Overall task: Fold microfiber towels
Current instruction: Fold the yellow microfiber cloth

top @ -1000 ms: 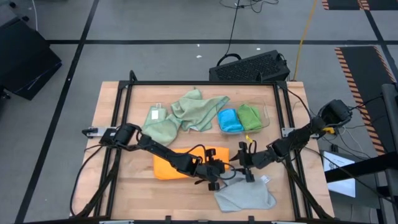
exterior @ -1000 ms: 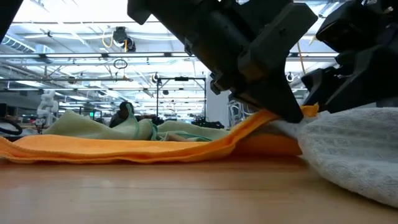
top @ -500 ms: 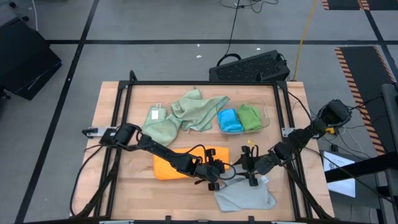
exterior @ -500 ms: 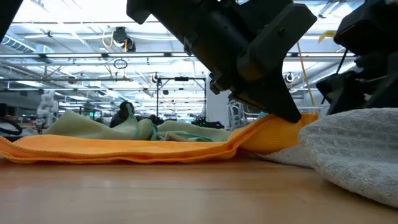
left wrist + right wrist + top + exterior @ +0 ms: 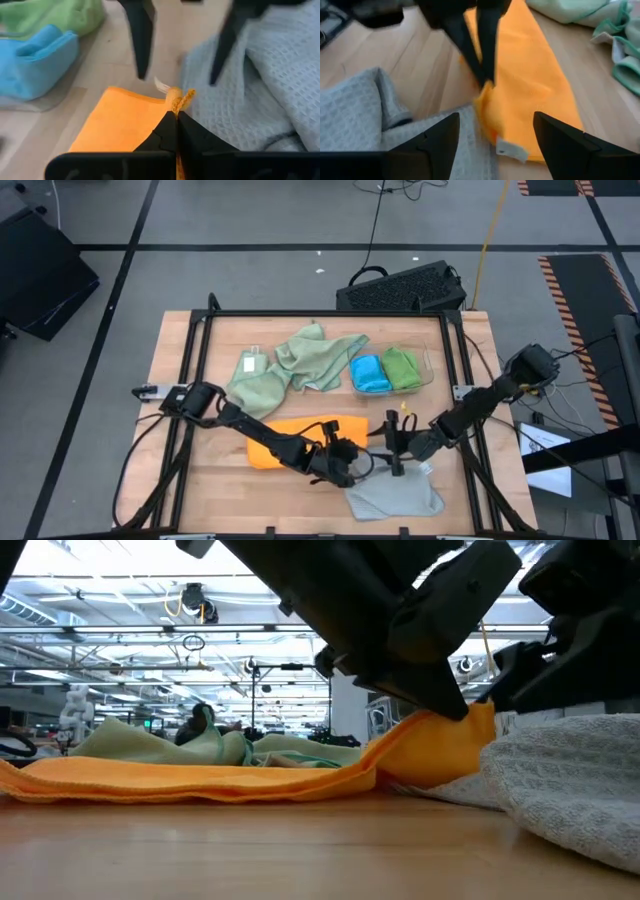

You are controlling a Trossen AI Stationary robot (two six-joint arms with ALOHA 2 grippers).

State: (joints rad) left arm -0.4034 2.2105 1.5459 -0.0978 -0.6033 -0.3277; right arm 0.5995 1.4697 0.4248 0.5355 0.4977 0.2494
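Note:
An orange towel [image 5: 285, 442] lies folded long on the table near the front. Its right end rests against a crumpled light grey towel [image 5: 395, 495]. My left gripper [image 5: 355, 460] is shut on the orange towel's right corner. My right gripper [image 5: 505, 145] stands open just right of that corner, its fingers on either side and touching nothing. Two pale green towels [image 5: 300, 362] lie heaped behind. A blue towel [image 5: 369, 373] and a bright green towel [image 5: 402, 368] lie folded in a clear tray [image 5: 430, 370]. My left gripper pinches the orange towel's right near corner [image 5: 180, 98] between its two fingertips [image 5: 170, 125]; one layer or several, I cannot tell. The fingers slant down at it from the table's left. The corner [image 5: 450, 735] stands bunched and raised above the grey towel's edge; the rest lies flat.
A small clear packet [image 5: 252, 364] lies at the back left by the green towels. A black frame [image 5: 320, 313] borders the work area. A white tag [image 5: 511, 149] shows at the orange towel's edge. Bare wood lies at the front left.
My right gripper has stayed close by the orange towel's corner. The corner still stands raised and bunched in my left gripper; the rest of the orange towel has stayed flat.

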